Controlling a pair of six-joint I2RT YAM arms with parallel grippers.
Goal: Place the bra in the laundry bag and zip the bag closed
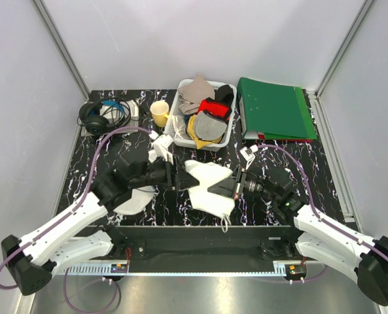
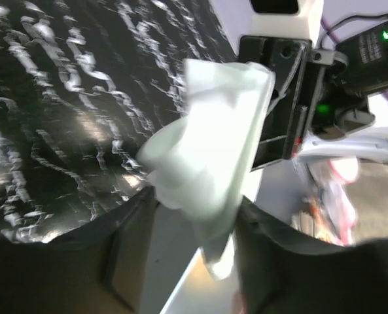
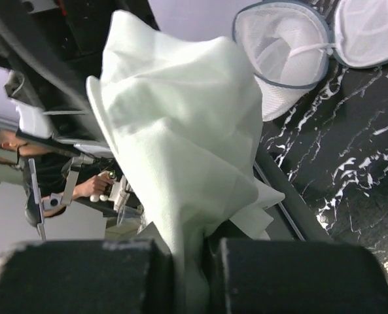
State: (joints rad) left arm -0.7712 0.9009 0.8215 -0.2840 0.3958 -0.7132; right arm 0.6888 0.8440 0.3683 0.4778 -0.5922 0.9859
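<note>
The white bra point(image 1: 207, 184) hangs from my right gripper above the middle of the table. My left gripper point(image 1: 178, 175) is opening at its left corner; in the left wrist view the fabric point(image 2: 207, 150) bunches between the dark fingers point(image 2: 125, 261). My right gripper point(image 1: 230, 186) is shut on its right side, and the cloth point(image 3: 180, 131) runs down into the closed jaws point(image 3: 190, 261). The white round laundry bag point(image 1: 133, 200) lies on the table under my left arm. In the right wrist view it point(image 3: 282, 52) lies open with its lid point(image 3: 370, 29) folded back.
A white lattice basket point(image 1: 231, 134) of grey, red and yellow garments stands at the back centre. A yellow cup point(image 1: 159, 112) and black headphones point(image 1: 97, 118) are at the back left. A green folder point(image 1: 272, 108) lies at the back right. A crumpled white item point(image 1: 161, 148) lies near the basket.
</note>
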